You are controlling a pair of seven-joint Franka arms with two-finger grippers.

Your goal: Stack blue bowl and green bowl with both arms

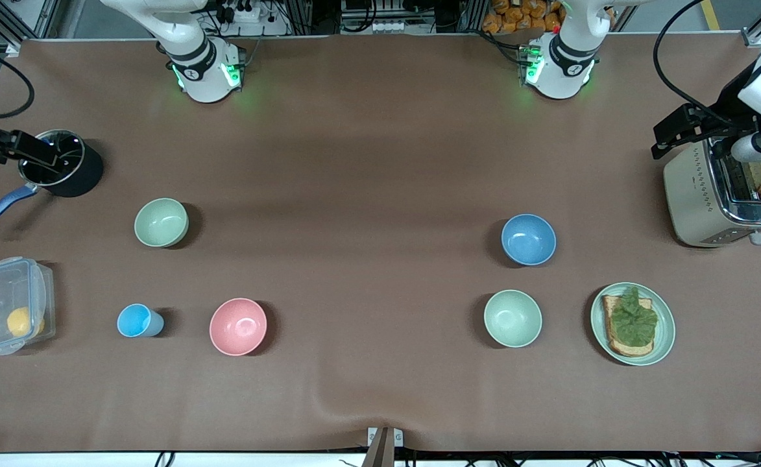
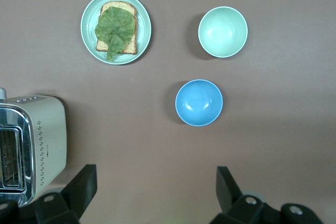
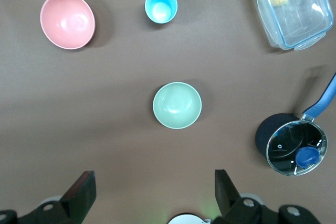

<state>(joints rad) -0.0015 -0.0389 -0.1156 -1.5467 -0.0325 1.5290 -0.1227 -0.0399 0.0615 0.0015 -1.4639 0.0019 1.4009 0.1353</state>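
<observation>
The blue bowl point(image 1: 529, 239) stands upright toward the left arm's end of the table; it also shows in the left wrist view point(image 2: 199, 102). The sage-green bowl point(image 1: 161, 222) stands upright toward the right arm's end; it also shows in the right wrist view point(image 3: 177, 105). My left gripper point(image 2: 155, 174) hangs high over bare table beside the blue bowl, open and empty. My right gripper point(image 3: 153, 177) hangs high over bare table beside the green bowl, open and empty. Both grippers show in the front view.
A mint-green bowl point(image 1: 513, 318) and a plate point(image 1: 667, 331) with toast and lettuce lie nearer the front camera than the blue bowl. A toaster point(image 1: 711, 194) stands at that end. A pink bowl point(image 1: 238, 326), light-blue cup point(image 1: 137, 320), clear box point(image 1: 10, 305) and pot point(image 1: 62, 165) stand at the right arm's end.
</observation>
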